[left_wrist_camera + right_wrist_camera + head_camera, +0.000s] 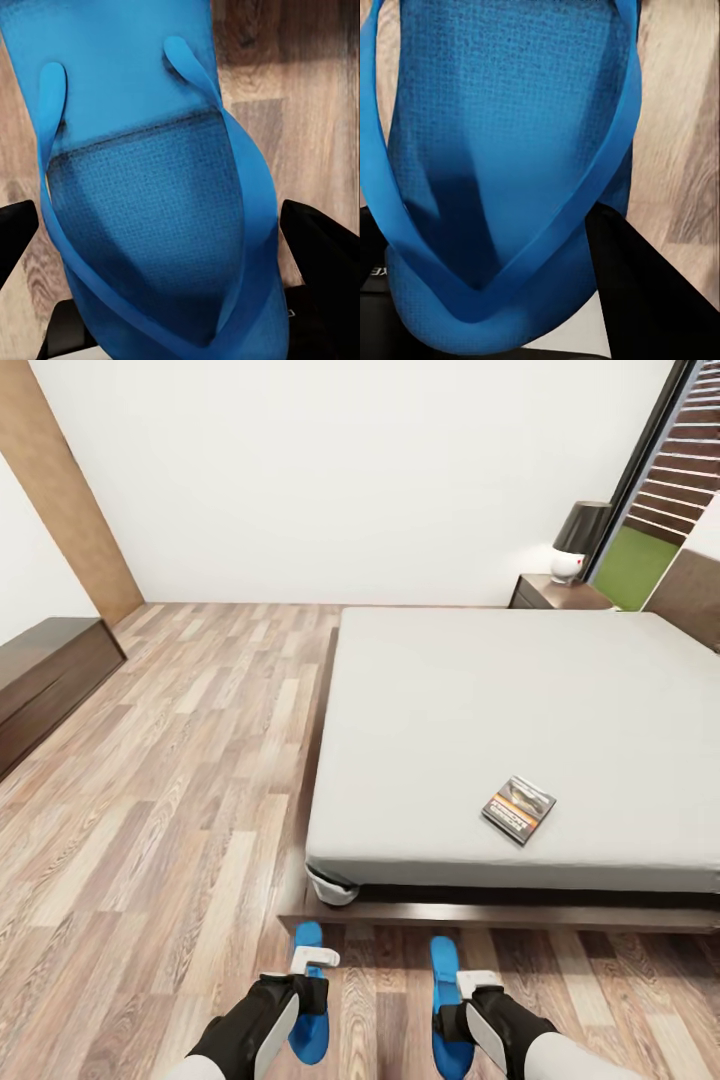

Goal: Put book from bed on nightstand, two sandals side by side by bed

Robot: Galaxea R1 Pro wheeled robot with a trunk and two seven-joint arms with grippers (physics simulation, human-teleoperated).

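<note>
Left claw held left sandal | right claw held right sandal | risk: I might release them crooked, thin straps snagging.

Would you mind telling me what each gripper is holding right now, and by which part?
The left gripper holds one bright blue flip-flop sandal across its sole, a finger at each edge. The right gripper holds the other blue sandal similarly, though its exact contact is unclear.

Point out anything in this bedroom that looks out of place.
The book lies askew on the bed, near the foot edge. A pale rumpled lump sticks out under the mattress corner. Nothing looks spilled or broken.
</note>
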